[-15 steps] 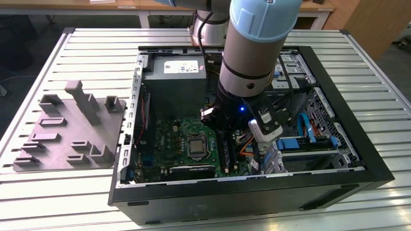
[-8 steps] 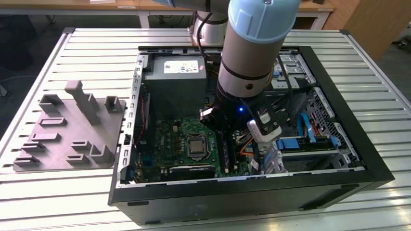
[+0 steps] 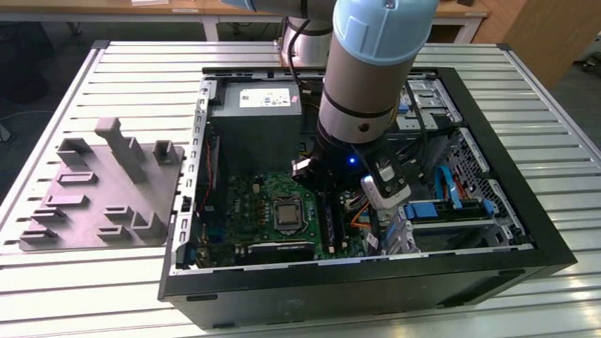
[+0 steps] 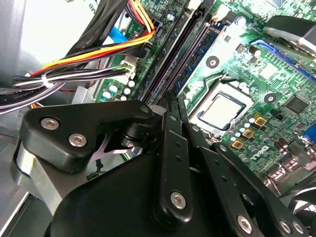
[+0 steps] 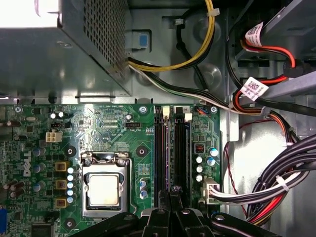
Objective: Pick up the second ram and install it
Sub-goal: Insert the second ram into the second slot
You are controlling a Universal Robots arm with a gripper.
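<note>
My gripper (image 5: 171,191) reaches down into the open computer case (image 3: 488,257), right over the ram slots (image 5: 173,148) beside the processor socket (image 5: 103,190). Its two black fingers (image 4: 171,106) stand close together, shut on the thin dark ram (image 4: 190,49). The ram runs edge-on along the slot line from the fingertips. I cannot tell whether it is seated. In the exterior view the gripper (image 3: 317,186) is mostly covered by the arm's wrist, above the slots (image 3: 329,225) on the green motherboard (image 3: 249,211).
A grey holder fixture (image 3: 103,190) lies on the table at the exterior view's left. The power supply (image 3: 258,120) fills the case's far left corner. Cable bundles (image 5: 276,192) (image 4: 84,69) hang close beside the slots. Drive cages (image 3: 460,211) stand at the exterior view's right.
</note>
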